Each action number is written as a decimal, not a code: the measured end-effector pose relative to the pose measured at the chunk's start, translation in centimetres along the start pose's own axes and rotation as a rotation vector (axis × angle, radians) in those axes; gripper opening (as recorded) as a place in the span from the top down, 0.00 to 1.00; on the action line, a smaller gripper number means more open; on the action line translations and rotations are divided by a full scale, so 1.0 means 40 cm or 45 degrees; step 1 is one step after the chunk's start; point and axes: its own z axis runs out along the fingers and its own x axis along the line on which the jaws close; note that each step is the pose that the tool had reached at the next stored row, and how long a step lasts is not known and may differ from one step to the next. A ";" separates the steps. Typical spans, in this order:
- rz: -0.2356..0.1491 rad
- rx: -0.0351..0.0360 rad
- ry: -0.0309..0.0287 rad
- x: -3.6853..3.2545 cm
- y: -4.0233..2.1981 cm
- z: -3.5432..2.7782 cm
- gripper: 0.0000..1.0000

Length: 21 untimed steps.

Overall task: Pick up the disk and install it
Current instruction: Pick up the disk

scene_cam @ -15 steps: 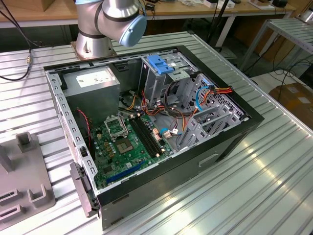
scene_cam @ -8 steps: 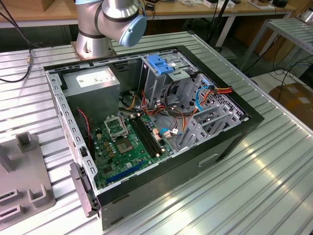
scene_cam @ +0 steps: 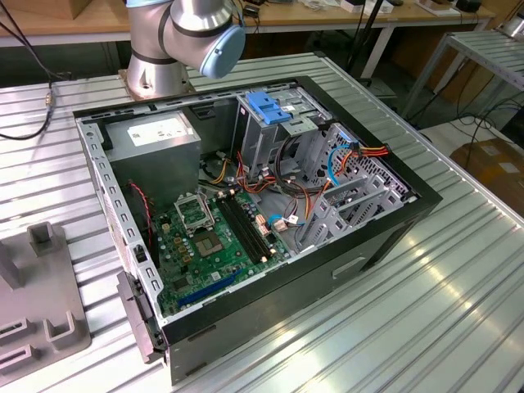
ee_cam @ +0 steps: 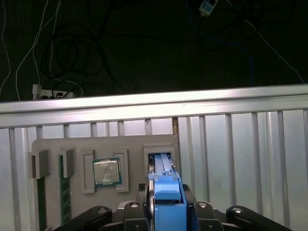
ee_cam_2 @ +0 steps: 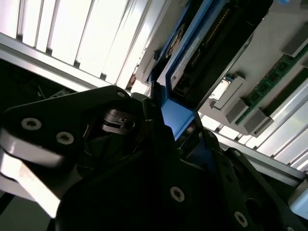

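The disk stands on edge in a slot of the grey parts fixture, its bright blue carrier rail facing the first wrist camera. My gripper sits over it with black fingers pressed close against both sides of the blue rail, shut on the disk. In the second wrist view the disk's dark body and blue rail rise just past the black gripper links. The arm's base stands behind the open computer case in the exterior view.
The fixture lies at the exterior view's left on the ribbed metal table. It also holds a processor and a green memory stick. A tall metal cage with a blue latch stands inside the case. Cables lie beyond the table edge.
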 end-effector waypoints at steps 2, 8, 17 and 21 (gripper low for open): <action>0.000 0.0001 -0.0001 0.000 0.000 0.003 0.63; 0.000 0.0001 0.0000 0.000 0.000 0.003 0.63; 0.000 -0.0022 0.0001 -0.001 0.001 -0.056 0.63; 0.000 -0.0053 0.0002 -0.002 0.002 -0.111 0.63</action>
